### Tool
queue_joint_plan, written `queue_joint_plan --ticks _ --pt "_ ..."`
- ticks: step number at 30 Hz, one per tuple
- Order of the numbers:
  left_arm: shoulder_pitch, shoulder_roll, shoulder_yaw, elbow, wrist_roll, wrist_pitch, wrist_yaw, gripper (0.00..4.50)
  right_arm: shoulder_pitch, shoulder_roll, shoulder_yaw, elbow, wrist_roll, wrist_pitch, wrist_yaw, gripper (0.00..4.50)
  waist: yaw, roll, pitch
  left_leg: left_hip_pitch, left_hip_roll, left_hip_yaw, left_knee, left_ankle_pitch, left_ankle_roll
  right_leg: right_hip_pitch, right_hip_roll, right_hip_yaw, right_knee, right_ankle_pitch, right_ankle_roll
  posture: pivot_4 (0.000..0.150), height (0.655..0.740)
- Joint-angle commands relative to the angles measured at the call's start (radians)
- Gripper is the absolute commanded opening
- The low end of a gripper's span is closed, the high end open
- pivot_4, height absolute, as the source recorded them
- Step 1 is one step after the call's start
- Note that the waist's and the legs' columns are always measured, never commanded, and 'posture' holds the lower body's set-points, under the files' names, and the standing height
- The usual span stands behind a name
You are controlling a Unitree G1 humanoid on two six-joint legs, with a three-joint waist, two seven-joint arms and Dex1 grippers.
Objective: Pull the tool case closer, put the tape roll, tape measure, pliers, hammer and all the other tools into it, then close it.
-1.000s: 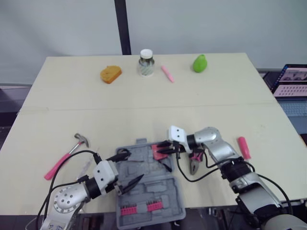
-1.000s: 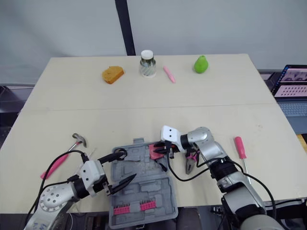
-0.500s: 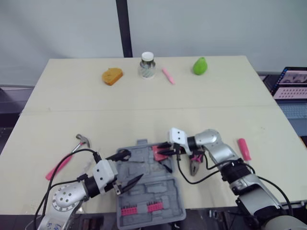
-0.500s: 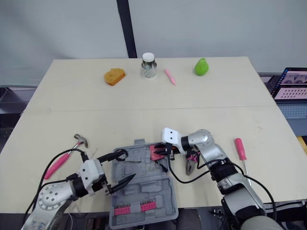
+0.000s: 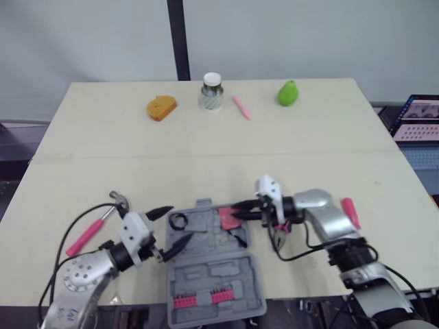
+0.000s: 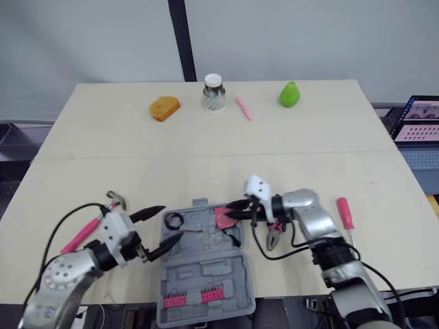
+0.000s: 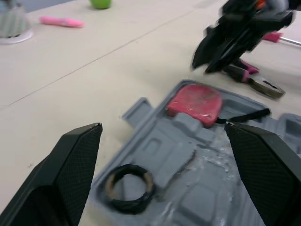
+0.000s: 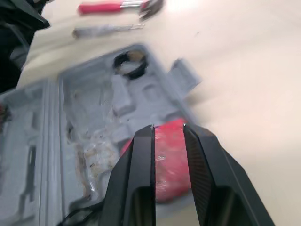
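Left gripper (image 5: 180,222) hangs spread wide above the left edge of the open tool case (image 5: 212,274). Right gripper (image 5: 238,212), fingers nearly pressed together and empty, points at the red tape measure (image 6: 223,217) lying inside. The pale surface (image 5: 206,157) meets a grey wall (image 5: 309,34). Hammer (image 5: 96,226) lies left of the case, pliers (image 5: 281,236) and screwdriver (image 5: 350,211) right. The case overhangs the near edge; the middle offers open room.

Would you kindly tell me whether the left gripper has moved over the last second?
Yes. The left gripper has drawn back toward the robot's left, from over the tool case to its left edge, near the tape roll.
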Motion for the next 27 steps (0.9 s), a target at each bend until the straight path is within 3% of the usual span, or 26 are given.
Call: queue_joint_plan --ticks 1,2,7,15,20,27 --pt "0.030 0.063 0.194 0.021 -0.089 0.067 -0.015 4.50 0.062 -0.127 -0.118 -0.025 0.048 0.053 0.012 1.54 0.001 0.000 0.000 0.000 0.000 0.000 0.000 0.000 0.000 0.000 0.000 0.000 -0.001 0.000 0.000 0.150 0.7400" --pt "0.054 0.088 0.255 0.041 -0.103 0.079 -0.033 4.50 0.082 -0.173 -0.155 0.001 0.055 0.066 0.015 1.83 0.000 0.000 0.000 0.000 0.000 0.000 0.000 0.000 0.000 0.000 0.000 0.000 -0.001 0.000 0.000 0.150 0.7400" --pt "0.165 0.156 0.487 0.160 -0.121 0.080 -0.104 4.50 0.154 -0.332 -0.294 0.134 0.080 0.062 0.028 4.39 -0.005 0.000 0.002 0.000 0.000 0.004 -0.001 0.000 0.001 0.000 0.000 0.000 -0.003 0.000 0.000 0.150 0.7400" --pt "0.266 0.187 0.663 0.431 -0.076 -0.022 -0.200 4.50 0.201 -0.463 -0.381 0.432 0.039 -0.093 0.032 4.45 -0.004 0.000 0.003 0.001 0.002 0.007 -0.002 -0.003 0.001 -0.001 0.000 0.001 -0.008 0.000 0.000 0.150 0.7400" --pt "0.245 0.227 0.700 0.653 -0.048 -0.139 -0.235 4.50 0.178 -0.497 -0.385 0.637 0.009 -0.192 0.021 4.45 -0.005 0.001 0.003 0.002 0.003 0.007 -0.002 -0.004 0.000 -0.002 0.000 0.000 -0.008 0.000 -0.001 0.150 0.7400" --pt "0.197 0.264 0.684 0.773 -0.044 -0.212 -0.247 4.50 0.141 -0.513 -0.375 0.771 -0.015 -0.275 0.026 4.45 -0.010 0.001 0.003 0.002 0.005 0.009 -0.002 -0.005 -0.001 -0.003 -0.001 0.000 -0.007 0.000 -0.002 0.150 0.7400"
